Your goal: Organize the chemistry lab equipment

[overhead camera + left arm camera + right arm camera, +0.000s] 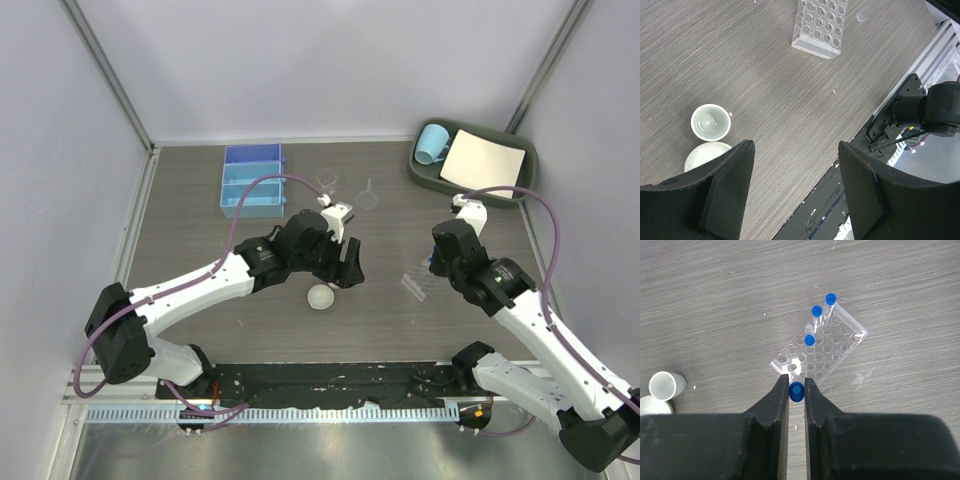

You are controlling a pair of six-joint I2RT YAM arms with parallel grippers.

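**Right gripper (796,385) pressed on a blue-capped tube (796,391) by the rack (840,342)**

One blue-capped tube is pinched between the two fingers of the right gripper, cap up, just at the near edge of the clear rack. Three other tubes (816,311) are stood in holes of the rack.

The left gripper (795,147) is spread wide, and nothing is held in it. It is hung above the table (180,220), with two small white dishes (710,121) seen close together on the wood beside one finger.

The table is made of grey-brown wood with fine lines in it. It is closed in by pale walls (320,60) on three sides. A blue bin (252,180) is set at the far left. A clear beaker (327,183) and a clear funnel (368,197) are stood just beside it. A dark tray (525,165) is placed in the far right corner, and a light-blue mug (432,143) and a white paper sheet (483,163) are kept in it. Along the near edge, a black strip and a metal rail (300,412) are fixed, with the arm bases bolted there.
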